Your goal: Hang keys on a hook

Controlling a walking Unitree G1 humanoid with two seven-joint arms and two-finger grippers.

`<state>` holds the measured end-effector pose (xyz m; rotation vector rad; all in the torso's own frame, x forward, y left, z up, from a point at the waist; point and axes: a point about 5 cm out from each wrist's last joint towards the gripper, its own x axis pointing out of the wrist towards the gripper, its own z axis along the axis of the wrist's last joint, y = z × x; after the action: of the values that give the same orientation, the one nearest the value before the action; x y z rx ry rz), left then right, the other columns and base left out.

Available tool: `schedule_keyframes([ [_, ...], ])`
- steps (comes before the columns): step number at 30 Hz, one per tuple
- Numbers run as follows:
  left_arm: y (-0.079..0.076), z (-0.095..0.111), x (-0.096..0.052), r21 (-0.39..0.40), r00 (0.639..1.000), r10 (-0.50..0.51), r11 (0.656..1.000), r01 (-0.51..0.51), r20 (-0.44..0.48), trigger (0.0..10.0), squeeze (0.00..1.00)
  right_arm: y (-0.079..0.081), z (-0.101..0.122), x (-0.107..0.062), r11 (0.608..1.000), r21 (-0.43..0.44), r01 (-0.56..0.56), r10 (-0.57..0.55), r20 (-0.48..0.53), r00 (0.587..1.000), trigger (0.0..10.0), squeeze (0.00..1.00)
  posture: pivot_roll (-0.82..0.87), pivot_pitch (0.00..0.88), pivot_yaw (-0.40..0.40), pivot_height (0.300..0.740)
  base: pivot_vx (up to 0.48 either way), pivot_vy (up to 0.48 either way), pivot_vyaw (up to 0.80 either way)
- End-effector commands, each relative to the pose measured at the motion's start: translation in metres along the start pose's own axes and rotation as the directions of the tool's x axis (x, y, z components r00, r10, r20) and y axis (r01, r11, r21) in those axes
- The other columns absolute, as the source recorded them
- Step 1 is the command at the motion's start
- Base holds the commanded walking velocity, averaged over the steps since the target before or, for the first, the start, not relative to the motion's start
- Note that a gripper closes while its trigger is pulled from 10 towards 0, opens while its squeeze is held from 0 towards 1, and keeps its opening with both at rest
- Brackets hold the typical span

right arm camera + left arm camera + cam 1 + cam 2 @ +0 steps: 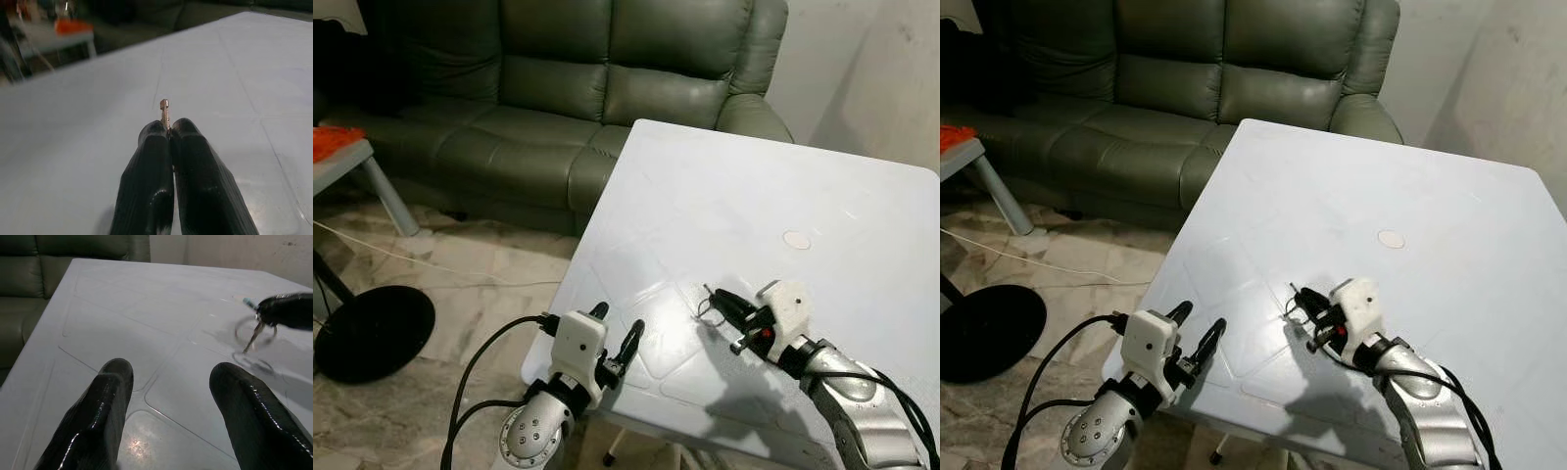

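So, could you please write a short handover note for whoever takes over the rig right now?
Right gripper: shut on the small metal keys on a wire ring, held just above the white plastic table, near its front edge.
Left gripper: open, holding nothing, at the table's front left edge.
Done: keys are picked up.
Left: no hook can be seen from here, so find it, carry the keys over and hang the ring on it.
Nearby: grey-green leather sofa behind the table.
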<state>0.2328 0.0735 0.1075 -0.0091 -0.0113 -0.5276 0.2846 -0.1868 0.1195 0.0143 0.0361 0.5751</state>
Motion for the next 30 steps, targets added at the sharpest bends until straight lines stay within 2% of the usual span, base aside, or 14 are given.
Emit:
schedule_keyframes([
  [1, 0.0, -0.002, 0.001, 0.004, 1.0, 0.004, 1.0, -0.004, -0.005, 10.0, 0.0, -0.005, 0.01, -0.001, 0.999, 0.035, 0.02, -0.022, 0.043, 0.999, 10.0, 0.0, 0.04, 0.089, -0.06, 0.74, 0.0, 0.0, 0.0],
  [2, 0.0, -0.002, 0.001, 0.004, 1.0, 0.004, 1.0, -0.004, -0.005, 10.0, 0.0, -0.006, 0.011, -0.001, 0.998, 0.052, 0.023, -0.025, 0.058, 0.998, 10.0, 0.0, 0.04, 0.089, -0.06, 0.74, 0.0, 0.0, 0.0],
  [3, 0.0, -0.002, 0.001, 0.002, 1.0, 0.004, 1.0, -0.004, -0.006, 10.0, 0.0, -0.006, 0.014, -0.002, 0.998, 0.063, 0.016, -0.021, 0.078, 0.997, 8.0, 0.0, 0.04, 0.089, -0.06, 0.74, 0.0, 0.0, 0.0],
  [4, 0.0, -0.002, 0.001, 0.004, 1.0, 0.004, 1.0, -0.004, -0.005, 10.0, 0.0, -0.007, 0.017, -0.003, 0.997, 0.075, 0.02, -0.029, 0.112, 0.993, 0.2, 0.0, 0.03, 0.087, -0.059, 0.74, 0.0, 0.0, 0.0],
  [5, 0.0, -0.002, 0.001, 0.004, 1.0, 0.004, 1.0, -0.004, -0.004, 10.0, 0.0, -0.007, 0.019, -0.003, 0.996, 0.085, 0.011, -0.022, 0.13, 0.991, 0.0, 0.0, 0.03, 0.087, -0.059, 0.74, 0.0, 0.0, 0.0],
  [8, 0.001, -0.002, 0.002, 0.003, 1.0, 0.004, 1.0, -0.004, -0.004, 10.0, 0.0, -0.009, 0.021, -0.002, 0.995, 0.099, 0.031, -0.044, 0.134, 0.99, 0.0, 0.0, 0.03, 0.083, -0.06, 0.74, 0.0, 0.0, 0.0],
  [10, 0.001, -0.002, 0.002, 0.004, 1.0, 0.006, 1.0, -0.006, -0.004, 10.0, 0.0, -0.012, 0.025, -0.001, 0.99, 0.137, 0.046, -0.068, 0.162, 0.985, 0.0, 0.0, 0.03, 0.08, -0.061, 0.74, 0.0, 0.0, 0.0],
  [13, 0.003, -0.001, 0.005, 0.005, 1.0, 0.018, 1.0, -0.018, 0.003, 10.0, 0.0, -0.016, 0.036, 0.0, 0.973, 0.211, 0.088, -0.137, 0.233, 0.963, 0.0, 0.0, 0.04, 0.073, -0.06, 0.74, 0.0, 0.0, 0.0],
  [17, 0.007, 0.002, 0.008, 0.0, 0.999, 0.037, 0.999, -0.037, 0.018, 10.0, 0.0, -0.018, 0.042, 0.002, 0.96, 0.251, 0.126, -0.195, 0.272, 0.942, 0.0, 0.0, 0.04, 0.067, -0.059, 0.74, 0.0, 0.0, 0.0],
  [18, 0.01, 0.004, 0.009, -0.005, 0.998, 0.051, 0.999, -0.051, 0.027, 10.0, 0.0, -0.019, 0.043, 0.003, 0.955, 0.256, 0.148, -0.217, 0.268, 0.938, 6.6, 0.0, 0.03, 0.063, -0.057, 0.74, 0.0, 0.0, 0.0],
  [19, 0.016, 0.007, 0.012, -0.036, 0.996, 0.082, 0.996, -0.081, 0.04, 10.0, 0.0, -0.02, 0.045, 0.004, 0.95, 0.255, 0.182, -0.251, 0.274, 0.928, 10.0, 0.0, 0.03, 0.062, -0.057, 0.74, 0.0, 0.0, 0.0],
  [26, 0.043, 0.025, 0.022, -0.169, 0.975, 0.191, 0.971, -0.17, 0.117, 10.0, 0.0, -0.015, 0.053, 0.002, 0.928, 0.237, 0.287, -0.353, 0.318, 0.88, 10.0, 0.0, 0.02, 0.047, -0.045, 0.74, 0.0, 0.0, 0.0],
  [30, 0.05, 0.031, 0.023, -0.174, 0.967, 0.209, 0.968, -0.183, 0.147, 10.0, 0.0, -0.007, 0.053, -0.003, 0.921, 0.17, 0.35, -0.388, 0.33, 0.861, 10.0, 0.0, 0.02, 0.042, -0.036, 0.74, 0.0, 0.0, 0.0],
])
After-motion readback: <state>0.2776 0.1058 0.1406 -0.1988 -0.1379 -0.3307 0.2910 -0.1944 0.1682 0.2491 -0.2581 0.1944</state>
